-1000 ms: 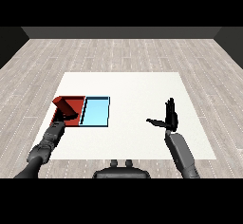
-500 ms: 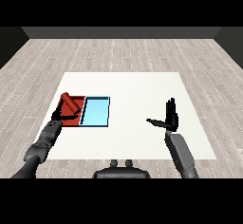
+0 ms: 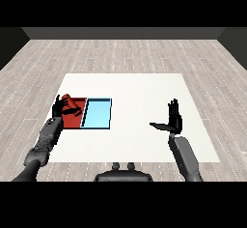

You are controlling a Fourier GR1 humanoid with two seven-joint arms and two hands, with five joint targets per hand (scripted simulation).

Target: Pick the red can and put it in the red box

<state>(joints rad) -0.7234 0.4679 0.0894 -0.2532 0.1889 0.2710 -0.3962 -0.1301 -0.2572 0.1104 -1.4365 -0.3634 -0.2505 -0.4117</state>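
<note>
Red can (image 3: 67,100), unlabelled, in red tray, left robot hand (image 3: 60,108) over it; right robot hand (image 3: 173,120) open.

The left hand (image 3: 61,107) moved forward from the near left edge of the red tray (image 3: 73,119) to above its far left part, while the tilted red can (image 3: 68,102) stayed roughly in place.

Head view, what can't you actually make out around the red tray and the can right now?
- Red can: in the head view the left hand covers part of it, so whether it rests on the tray floor cannot be told.
- Red tray: its left rim is hidden behind the same hand and forearm.
- Left hand's fingers: too dark and small to tell whether they curl round the can.
</note>
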